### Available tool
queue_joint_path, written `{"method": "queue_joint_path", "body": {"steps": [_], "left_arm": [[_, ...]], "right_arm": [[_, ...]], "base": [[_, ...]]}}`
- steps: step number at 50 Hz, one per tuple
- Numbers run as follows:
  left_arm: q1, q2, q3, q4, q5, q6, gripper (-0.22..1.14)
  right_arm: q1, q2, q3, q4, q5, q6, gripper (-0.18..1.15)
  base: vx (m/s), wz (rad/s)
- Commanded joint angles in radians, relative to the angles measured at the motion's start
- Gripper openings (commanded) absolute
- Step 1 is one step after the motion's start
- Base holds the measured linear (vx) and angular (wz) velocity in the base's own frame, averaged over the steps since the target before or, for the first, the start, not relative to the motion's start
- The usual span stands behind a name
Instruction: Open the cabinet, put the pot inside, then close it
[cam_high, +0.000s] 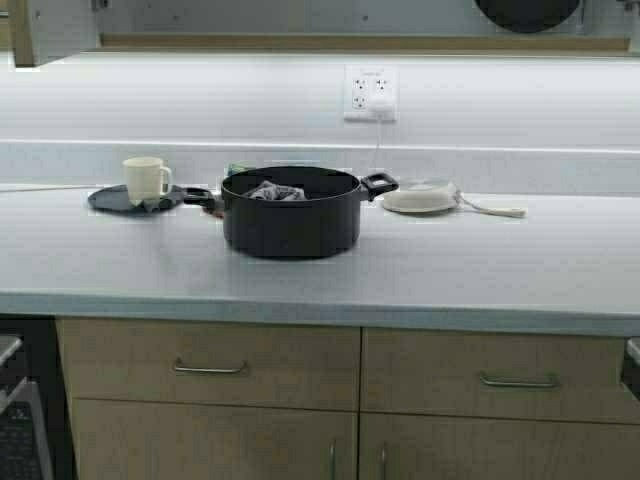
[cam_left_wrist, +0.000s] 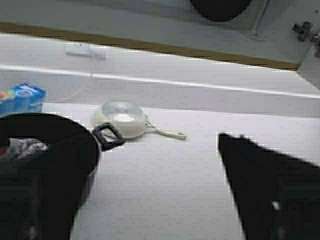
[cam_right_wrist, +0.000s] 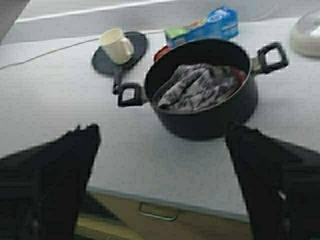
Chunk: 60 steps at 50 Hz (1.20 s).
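Pot (cam_high: 290, 225) hides most of blue box (cam_right_wrist: 202, 28) in high view. Crumpled cloth (cam_right_wrist: 192, 87) inside pot blurred (pattern unreadable). Left tool (cam_left_wrist: 150, 210) cut by frame edge; right tool (cam_right_wrist: 160, 200) fingers (cam_right_wrist: 270, 185) blurred. Cabinet (cam_high: 330, 22) above cropped, open doors partly seen.

A pot (cam_high: 290, 213) sits on the counter (cam_high: 450, 270) between mug (cam_high: 145, 179) and pan (cam_high: 420, 195).
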Motion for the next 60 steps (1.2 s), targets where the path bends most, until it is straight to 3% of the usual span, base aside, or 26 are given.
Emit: {"method": "queue_joint_path", "body": {"steps": [1, 7, 14, 22, 30, 34, 42, 51, 60], "left_arm": [[-0.025, -0.023, 0.172, 0.037, -0.173, -0.184, 1.03], [-0.023, 0.035, 0.337, 0.060, -0.391, -0.333, 1.03], [-0.025, 0.195, 0.453, 0.069, -0.637, -0.460, 1.03], [-0.025, 0.474, 0.465, 0.074, -0.845, -0.551, 1.03], [-0.021, 0.785, 0.394, 0.072, -1.078, -0.680, 1.03], [-0.011, 0.914, 0.336, 0.067, -1.161, -0.769, 1.03], [0.012, 1.049, 0.192, 0.067, -1.163, -0.854, 1.03], [0.109, 1.112, 0.095, 0.084, -1.160, -0.910, 1.03], [0.144, 1.117, 0.071, 0.121, -1.161, -0.934, 1.03]], "right_arm": [[0.140, 0.002, 0.146, -0.002, -0.275, 0.138, 1.04], [0.229, 0.064, 0.275, -0.002, -0.515, 0.310, 1.04], [0.255, 0.242, 0.350, -0.052, -0.707, 0.485, 1.04], [0.250, 0.531, 0.337, -0.153, -0.948, 0.701, 1.04], [0.155, 0.772, 0.298, -0.244, -1.195, 0.879, 1.04], [0.091, 0.841, 0.259, -0.325, -1.232, 0.931, 1.04], [-0.021, 0.928, 0.140, -0.485, -1.230, 0.956, 1.04], [-0.094, 1.003, 0.037, -0.523, -1.230, 1.034, 1.04], [-0.094, 1.077, 0.002, -0.523, -1.239, 1.045, 1.04]], "base": [[0.00, 0.00], [0.00, 0.00], [0.00, 0.00], [-0.01, 0.01], [0.00, 0.00], [0.01, 0.03], [0.03, 0.04], [0.09, 0.07], [0.16, 0.10]]}}
